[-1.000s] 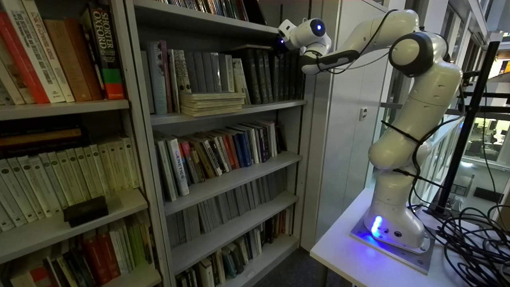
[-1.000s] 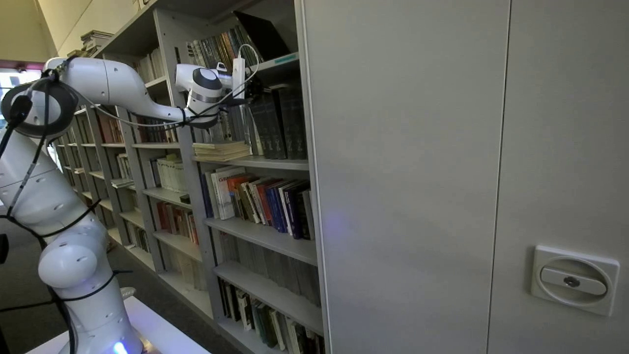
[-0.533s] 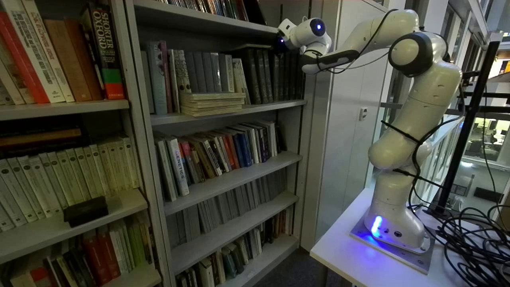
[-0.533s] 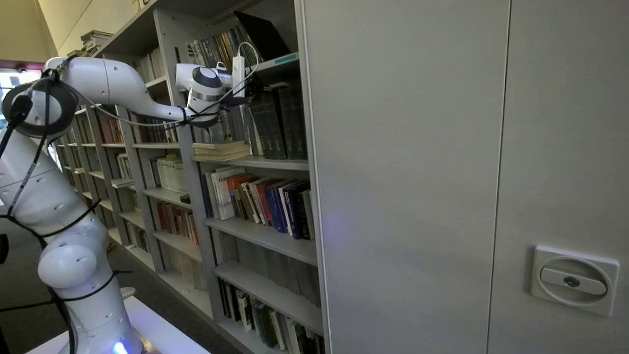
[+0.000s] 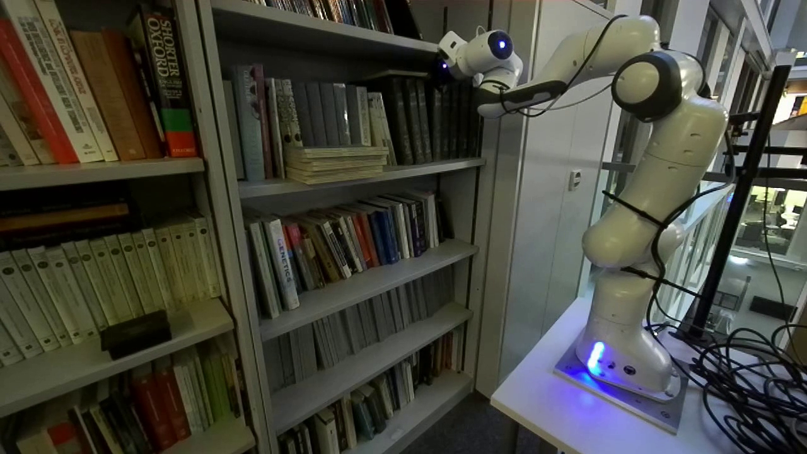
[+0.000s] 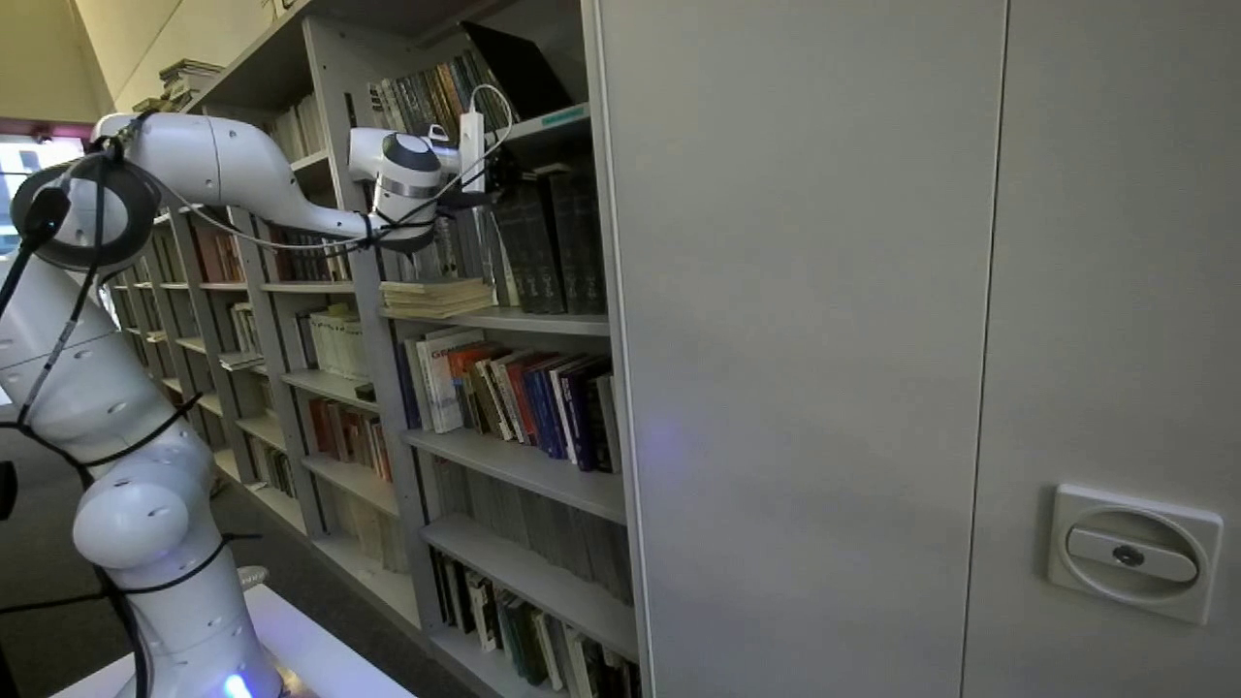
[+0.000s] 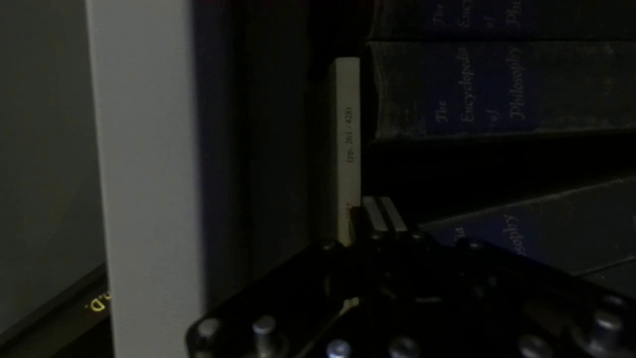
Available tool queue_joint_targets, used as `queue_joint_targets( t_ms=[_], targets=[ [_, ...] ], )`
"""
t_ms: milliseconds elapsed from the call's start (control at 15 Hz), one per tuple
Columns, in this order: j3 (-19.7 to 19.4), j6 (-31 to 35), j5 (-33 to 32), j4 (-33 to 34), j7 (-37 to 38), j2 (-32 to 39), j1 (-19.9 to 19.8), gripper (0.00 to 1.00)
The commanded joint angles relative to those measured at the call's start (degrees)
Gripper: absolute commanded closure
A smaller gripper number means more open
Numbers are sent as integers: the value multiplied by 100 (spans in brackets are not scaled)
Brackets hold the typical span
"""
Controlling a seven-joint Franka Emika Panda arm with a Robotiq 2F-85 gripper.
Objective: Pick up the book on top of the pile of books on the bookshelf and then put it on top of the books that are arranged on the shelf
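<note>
The pile of books lies flat on the bookshelf, in front of the arranged books, which stand upright. Farther along that row are dark volumes, with a thin pale book lying flat across their tops. My gripper is shut with nothing between its fingertips, close in front of that pale book's spine. One finger overlaps the spine's lower edge in the wrist view; whether they touch I cannot tell. In both exterior views the gripper is a dark shape at the dark volumes, its fingers hard to make out.
The shelf above runs close over the gripper. A cabinet side stands beside the bookshelf. Lower shelves hold more upright books. The robot base stands on a white table with loose cables.
Over the last half second the arm's elbow and wrist have shifted very slightly. The pile and the upright books look unmoved.
</note>
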Motion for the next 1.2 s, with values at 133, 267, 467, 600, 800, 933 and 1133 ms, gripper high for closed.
queue_joint_targets(
  t_ms=[133, 267, 467, 600, 800, 933, 1133],
  targets=[
    [-70, 208, -211, -265, 249, -168, -177, 100],
    [-202, 323, -109, -604, 185, -356, -137, 100],
    [-449, 565, -2, -1177, 104, -679, -81, 100],
    [-1132, 409, -117, -1633, 41, -925, 639, 100],
    [-1718, -68, 1302, -2643, -1303, -1401, 1526, 100],
    [-2029, -1152, 1880, -2951, -2045, -1877, 2099, 94],
    [-1507, -2650, 1758, -2848, -2162, -2295, 1568, 98]
  ],
)
